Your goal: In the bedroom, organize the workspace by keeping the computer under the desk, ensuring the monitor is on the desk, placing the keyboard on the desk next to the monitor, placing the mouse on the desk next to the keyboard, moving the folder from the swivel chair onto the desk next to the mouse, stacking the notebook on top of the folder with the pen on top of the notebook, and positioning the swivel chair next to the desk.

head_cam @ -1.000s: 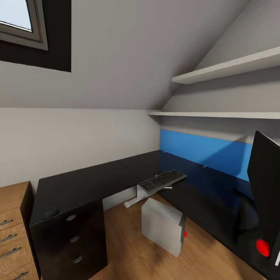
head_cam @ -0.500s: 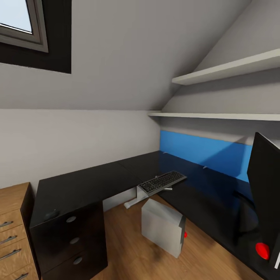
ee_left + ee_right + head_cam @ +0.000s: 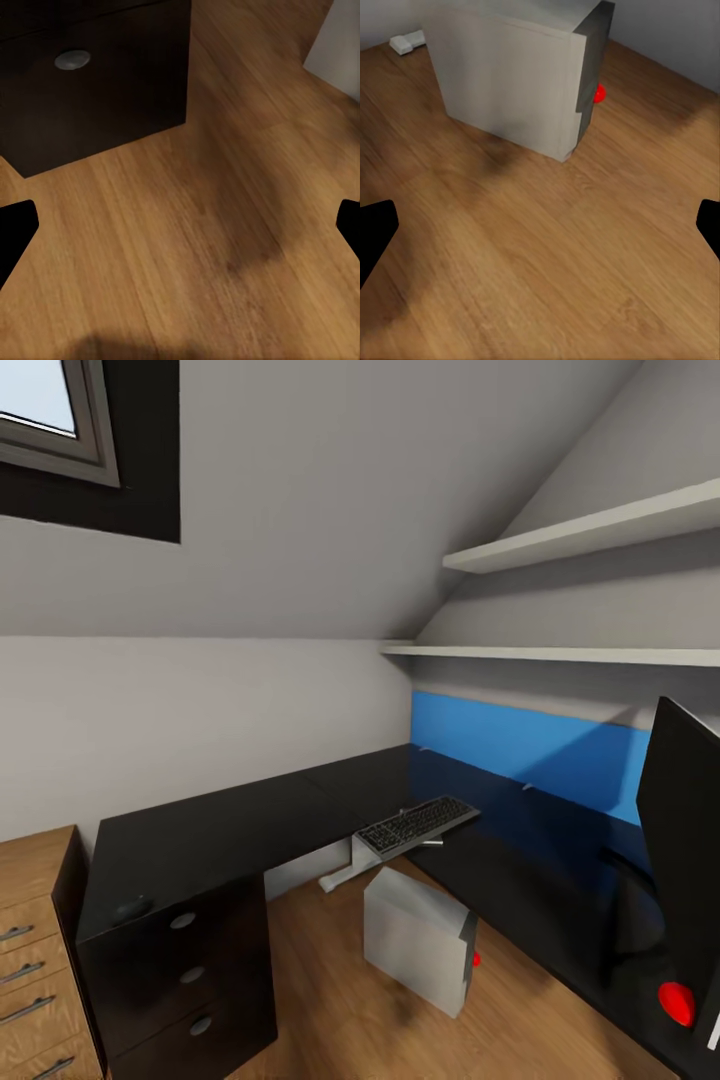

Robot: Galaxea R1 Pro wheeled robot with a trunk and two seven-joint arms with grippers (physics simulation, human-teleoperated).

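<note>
The black L-shaped desk (image 3: 230, 830) fills the room's corner. The black keyboard (image 3: 418, 826) lies slanted at the desk's inner corner, partly overhanging the edge. Below it the light grey computer (image 3: 420, 940) stands on the wooden floor, also seen in the right wrist view as the computer (image 3: 517, 75). The black monitor (image 3: 690, 850) stands at the right on the desk. A small dark lump, the mouse (image 3: 130, 908), rests on the desk's left end. My left gripper (image 3: 180, 229) and right gripper (image 3: 540, 229) both hang open over bare floor, holding nothing.
A black drawer unit (image 3: 97, 90) carries the desk's left end, with a wooden dresser (image 3: 35, 950) beside it. A blue wall panel (image 3: 520, 745) and two white shelves (image 3: 590, 530) sit behind the desk. Wooden floor (image 3: 330, 1000) lies open between drawer unit and computer.
The head view has shifted very slightly. Nothing in the scene has visibly moved.
</note>
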